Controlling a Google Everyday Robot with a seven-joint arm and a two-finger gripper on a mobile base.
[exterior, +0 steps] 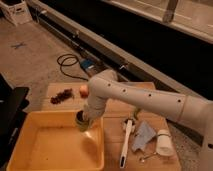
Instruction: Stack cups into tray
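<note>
The yellow tray sits at the front left of the wooden table. My gripper hangs at the end of the white arm, over the tray's far right corner. It is shut on a small olive-green cup with a dark inside, held just above the tray's far wall. The arm hides most of the gripper. No other cup shows inside the tray.
On the table lie a dark clump, an orange round object, a white long-handled tool, a blue cloth, a white cylinder and a spoon. A black cable lies on the floor behind. A dark chair stands at the left.
</note>
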